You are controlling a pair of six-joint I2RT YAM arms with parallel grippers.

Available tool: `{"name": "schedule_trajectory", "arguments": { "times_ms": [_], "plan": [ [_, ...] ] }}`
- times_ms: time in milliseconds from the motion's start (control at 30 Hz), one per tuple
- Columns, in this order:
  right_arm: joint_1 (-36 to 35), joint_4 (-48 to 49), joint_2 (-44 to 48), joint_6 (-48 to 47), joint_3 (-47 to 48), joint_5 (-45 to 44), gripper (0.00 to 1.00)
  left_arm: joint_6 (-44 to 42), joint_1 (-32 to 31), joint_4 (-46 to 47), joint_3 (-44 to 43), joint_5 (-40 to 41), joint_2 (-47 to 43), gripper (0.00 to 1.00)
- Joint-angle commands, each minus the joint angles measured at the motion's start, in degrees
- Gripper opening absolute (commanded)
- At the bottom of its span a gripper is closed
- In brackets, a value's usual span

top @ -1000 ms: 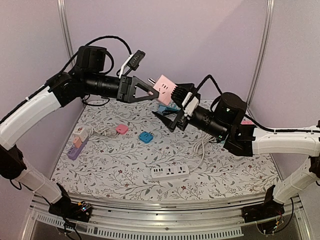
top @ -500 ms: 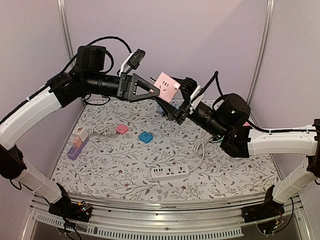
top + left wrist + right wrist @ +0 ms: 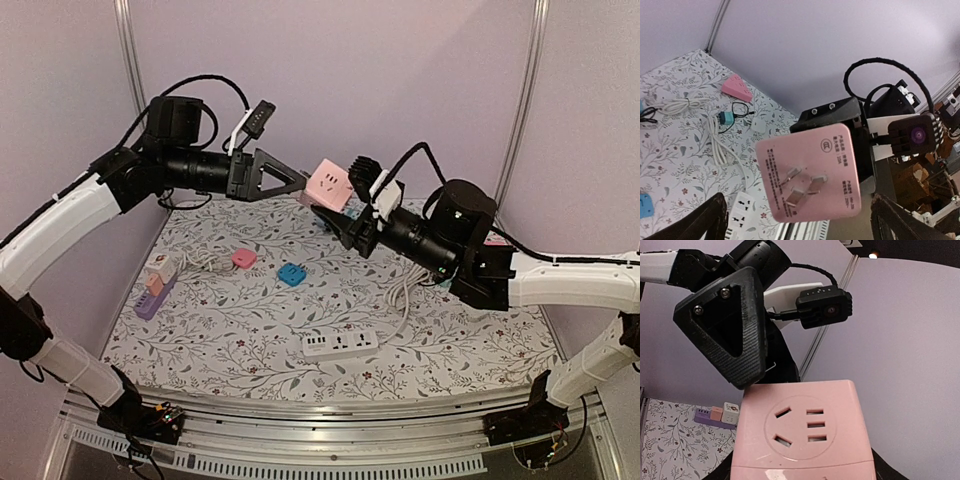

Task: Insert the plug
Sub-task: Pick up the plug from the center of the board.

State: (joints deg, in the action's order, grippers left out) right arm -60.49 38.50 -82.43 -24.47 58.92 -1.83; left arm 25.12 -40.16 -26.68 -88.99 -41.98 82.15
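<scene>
Overhead, both arms meet in mid-air above the table [image 3: 250,330], well over the white strip [image 3: 340,344] lying on it. The right gripper [image 3: 343,196] is closed on the pink plug [image 3: 330,182], clamping it across two opposite sides with the socket face turned toward its own camera. The left gripper [image 3: 298,182] stands wide open just beside the plug. Its fingers [image 3: 700,222] flank the pronged face without touching it, and the three prongs point at the left wrist.
</scene>
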Motion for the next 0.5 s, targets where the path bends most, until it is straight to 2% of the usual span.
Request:
{"name": "schedule_trajectory", "arguments": {
  "times_ms": [0, 67, 133, 233, 333, 467],
  "plan": [
    [1.08, -24.04, 5.39, 10.56, 7.31, -9.11, 0.0, -20.16, 6.57, -4.02, 1.0, 1.43, -4.29, 1.0],
    [3.22, -41.86, 5.78, 17.38, 13.59, -6.27, 0.0, -30.67, 7.35, -9.0, 1.57, 4.87, -6.27, 0.99],
    [5.36, -53.58, 5.26, 23.24, 17.61, -1.4, 0.0, -40.34, 7.29, -14.66, 3.22, 8.4, -8.28, 1.0],
    [7.99, -69.62, 3.13, 33.21, 23.74, 2.66, 0.0, -49.97, 7.2, -18.12, 8.61, 15.82, -10.93, 1.0],
    [9.63, -81.87, -0.09, 41.7, 28.57, 3.49, 0.0, -59.34, 5.68, -20.79, 13.46, 28.82, -12.02, 1.0],
    [10.39, -94.3, -4.85, 50.16, 33.71, 3.82, 0.0, -68.48, 4.74, -29.96, 15.4, 45.93, -9.03, 0.99]
  ]
}}
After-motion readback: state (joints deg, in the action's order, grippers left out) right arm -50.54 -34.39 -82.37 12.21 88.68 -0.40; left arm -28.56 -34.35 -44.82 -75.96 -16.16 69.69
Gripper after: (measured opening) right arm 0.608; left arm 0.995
